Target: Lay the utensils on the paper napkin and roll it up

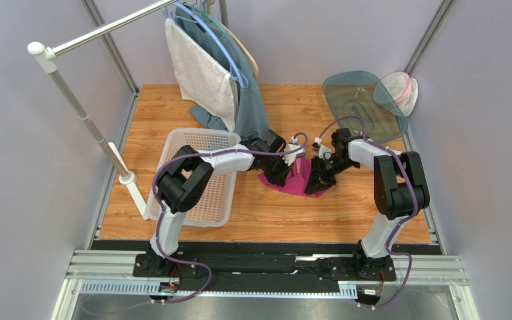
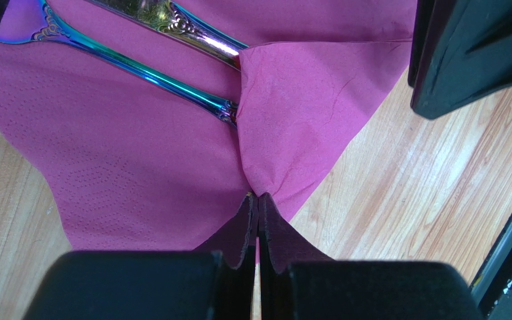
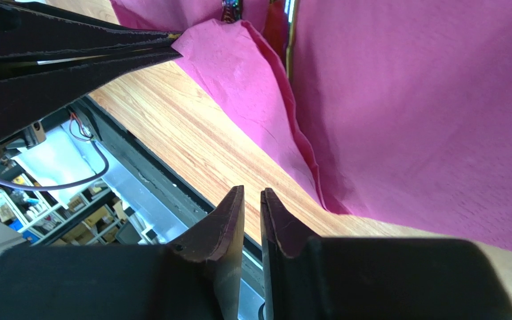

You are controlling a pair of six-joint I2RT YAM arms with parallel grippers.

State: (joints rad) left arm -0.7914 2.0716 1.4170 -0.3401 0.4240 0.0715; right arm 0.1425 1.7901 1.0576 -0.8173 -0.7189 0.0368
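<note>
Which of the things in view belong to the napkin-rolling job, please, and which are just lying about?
Job in hand:
- napkin
- utensils lying on it
- left hand, pinching the napkin's edge
- right hand, close by, holding nothing

Lying about:
- basket
- towel and teal cloth, hung up
- rail
- tinted plastic tray

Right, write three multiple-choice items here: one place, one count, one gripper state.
1. The white plastic mesh basket lies where from the magenta-pink paper napkin? A left B right C on it
2. Shiny iridescent utensil handles on the napkin, left wrist view: A one B two C four
3. The left gripper is: A wide open B shut on the napkin C shut on a fork
Key: 1A, the top view shows it left of the napkin; 2B, two handles run under the fold; 3B, it pinches a napkin edge.
</note>
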